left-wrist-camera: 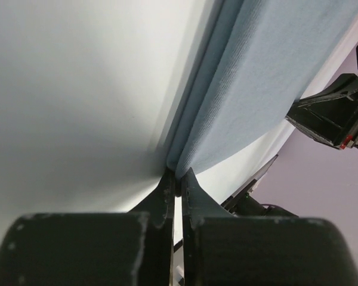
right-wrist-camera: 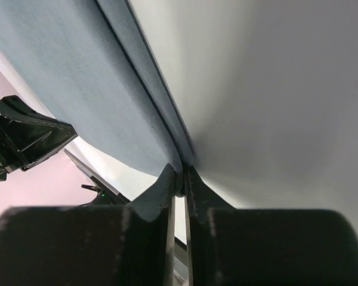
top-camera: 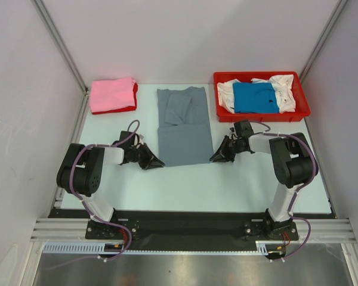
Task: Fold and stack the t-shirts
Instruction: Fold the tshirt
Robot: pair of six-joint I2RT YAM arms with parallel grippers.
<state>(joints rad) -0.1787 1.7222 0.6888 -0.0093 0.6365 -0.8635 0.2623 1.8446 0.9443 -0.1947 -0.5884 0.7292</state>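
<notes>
At the table point(top-camera: 185, 185) centre, the left gripper point(top-camera: 160, 163) clenches the soft, oblong-folded grey t-shirt point(top-camera: 184, 128) at 7 o'clock, the right gripper point(top-camera: 213, 158) at 5 o'clock.

1. My left arm point(top-camera: 80, 170) and right arm point(top-camera: 293, 164) have bulky black joint housings and white links.
2. Greyish-purple cables point(top-camera: 133, 126) loop along both arms.
3. My left gripper point(top-camera: 157, 162) and right gripper point(top-camera: 218, 157) are matte black.
4. Their fingers point(left-wrist-camera: 161, 196) taper into wedges, with pale scuffs speckling the edges.
5. My bases point(top-camera: 107, 229) are black.
</notes>
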